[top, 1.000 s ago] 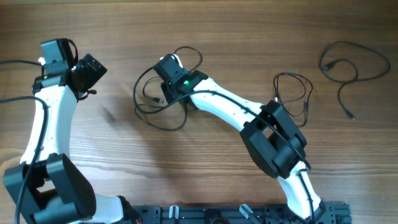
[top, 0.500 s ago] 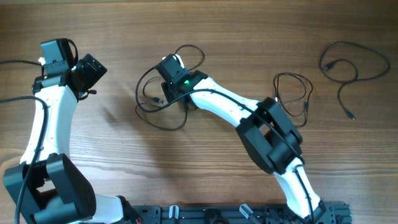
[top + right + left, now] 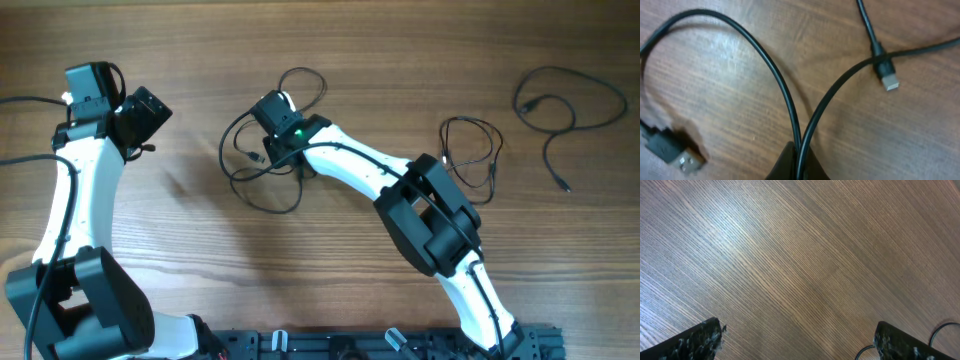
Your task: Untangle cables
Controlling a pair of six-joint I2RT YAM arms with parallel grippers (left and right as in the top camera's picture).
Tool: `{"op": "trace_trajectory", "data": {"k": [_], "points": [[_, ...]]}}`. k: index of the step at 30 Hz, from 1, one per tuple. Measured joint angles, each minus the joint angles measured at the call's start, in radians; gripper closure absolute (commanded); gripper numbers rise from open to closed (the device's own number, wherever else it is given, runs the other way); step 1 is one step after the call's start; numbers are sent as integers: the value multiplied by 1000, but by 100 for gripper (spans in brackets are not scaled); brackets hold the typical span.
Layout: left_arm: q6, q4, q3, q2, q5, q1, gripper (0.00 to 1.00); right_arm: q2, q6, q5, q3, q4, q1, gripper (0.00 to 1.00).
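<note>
Cables (image 3: 798, 134) are pinched in the fully closed right fingers (image 3: 784, 166) at six o'clock; the left fingers (image 3: 695, 341) are held wide apart, empty, above the table (image 3: 805, 255).

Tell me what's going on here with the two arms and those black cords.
The right claw is shut on two strands of the tangled bunch of cables in the middle of the table. The left claw is open over bare wood off to the left, holding nothing. A looped cable lies beside the right arm's elbow, and a separate cable lies by itself at the far right.
</note>
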Motion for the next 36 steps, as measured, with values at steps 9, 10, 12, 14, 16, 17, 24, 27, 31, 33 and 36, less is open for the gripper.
{"op": "trace_trajectory", "data": {"k": [9,10,12,14,16,17,24,27,31,33,36], "points": [[0,0,0,0,0,0,0,-269,-74,-44,-20,-78,0,95],[0,0,0,0,0,0,0,-329,-91,-31,-20,-73,0,95],[0,0,0,0,0,0,0,-474,-123,34,-18,-53,0,95],[0,0,0,0,0,0,0,-602,-142,142,-11,-32,0,96],[0,0,0,0,0,0,0,-699,-156,277,2,-19,-2,96],[0,0,0,0,0,0,0,-735,-161,355,7,-14,-5,95],[0,0,0,0,0,0,0,-759,-190,703,5,-20,-139,95],[0,0,0,0,0,0,0,-716,-198,754,-2,-24,-282,95],[0,1,0,0,0,0,0,-652,-201,665,-2,-60,-472,95],[0,0,0,0,0,0,0,-603,-187,571,-3,-94,-566,89],[0,0,0,0,0,0,0,-522,-136,439,-3,-149,-663,77]]}}
